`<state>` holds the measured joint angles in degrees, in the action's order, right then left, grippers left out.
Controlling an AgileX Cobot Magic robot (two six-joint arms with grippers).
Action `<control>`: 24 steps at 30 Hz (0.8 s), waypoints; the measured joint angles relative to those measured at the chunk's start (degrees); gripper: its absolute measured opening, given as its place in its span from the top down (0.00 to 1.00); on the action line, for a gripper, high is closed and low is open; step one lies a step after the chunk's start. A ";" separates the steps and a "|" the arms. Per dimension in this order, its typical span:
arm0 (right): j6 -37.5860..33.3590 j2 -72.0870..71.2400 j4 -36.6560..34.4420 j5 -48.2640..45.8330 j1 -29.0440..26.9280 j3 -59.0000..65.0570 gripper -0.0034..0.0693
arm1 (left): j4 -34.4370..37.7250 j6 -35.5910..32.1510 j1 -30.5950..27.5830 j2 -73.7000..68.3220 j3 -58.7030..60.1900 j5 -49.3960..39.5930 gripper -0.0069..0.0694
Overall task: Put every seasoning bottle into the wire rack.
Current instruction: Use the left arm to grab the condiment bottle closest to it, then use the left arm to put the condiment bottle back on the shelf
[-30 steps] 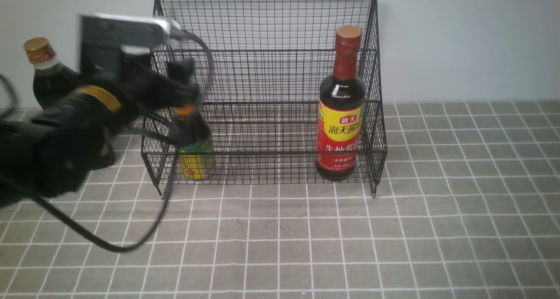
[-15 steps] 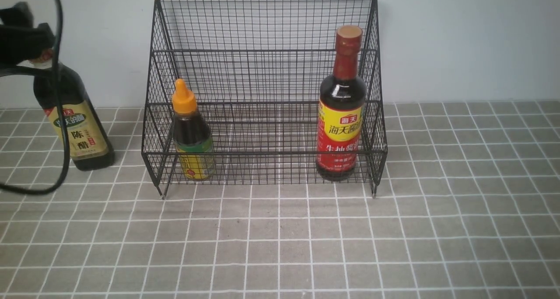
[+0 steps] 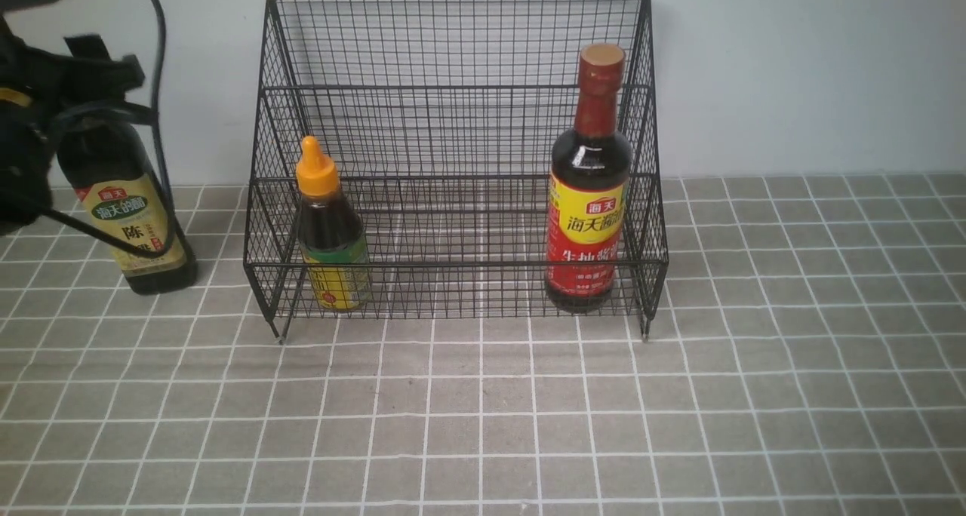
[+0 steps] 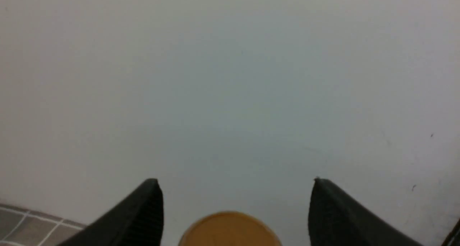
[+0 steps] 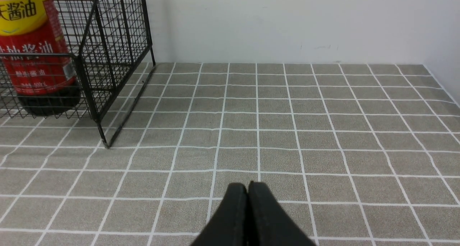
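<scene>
The wire rack [image 3: 453, 41] stands against the back wall. Inside it, the short orange-capped bottle [image 3: 330, 233] stands at the left and the tall red-necked bottle [image 3: 589, 199] at the right. The beige-green label bottle [image 3: 139, 233] stands on the tiles outside the rack's left side. My left gripper [image 3: 90, 86] is at its neck and hides its top. In the left wrist view the left gripper [image 4: 235, 180] is open, with the gold cap [image 4: 230, 229] between the fingers and not touching them. My right gripper [image 5: 248, 184] is shut and empty over bare tiles.
The grey wall [image 3: 792, 71] runs close behind the rack and the bottles. The rack's right leg [image 5: 104, 140] and the red-necked bottle [image 5: 32, 51] show in the right wrist view. A black cable [image 3: 155, 71] loops from my left arm beside the outer bottle.
My left arm left the short bottle standing in the rack, swung left and came around the top of the beige-green label bottle. The bottles have not moved.
</scene>
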<state>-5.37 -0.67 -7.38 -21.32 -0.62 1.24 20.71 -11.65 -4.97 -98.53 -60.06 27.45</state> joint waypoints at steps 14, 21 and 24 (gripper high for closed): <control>0.00 0.00 0.00 0.00 0.00 0.00 0.97 | -1.40 -0.32 -0.47 -0.18 -0.70 -6.12 0.51; 0.00 0.00 0.00 0.00 0.00 0.00 0.97 | -1.93 0.00 1.00 9.37 -1.20 -13.81 0.51; 0.00 0.00 0.00 0.00 0.00 0.00 0.97 | -2.51 0.00 2.53 13.21 -3.98 -15.01 0.51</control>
<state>-5.37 -0.67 -7.38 -21.32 -0.62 1.24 18.20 -11.65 -2.44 -85.32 -64.04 12.44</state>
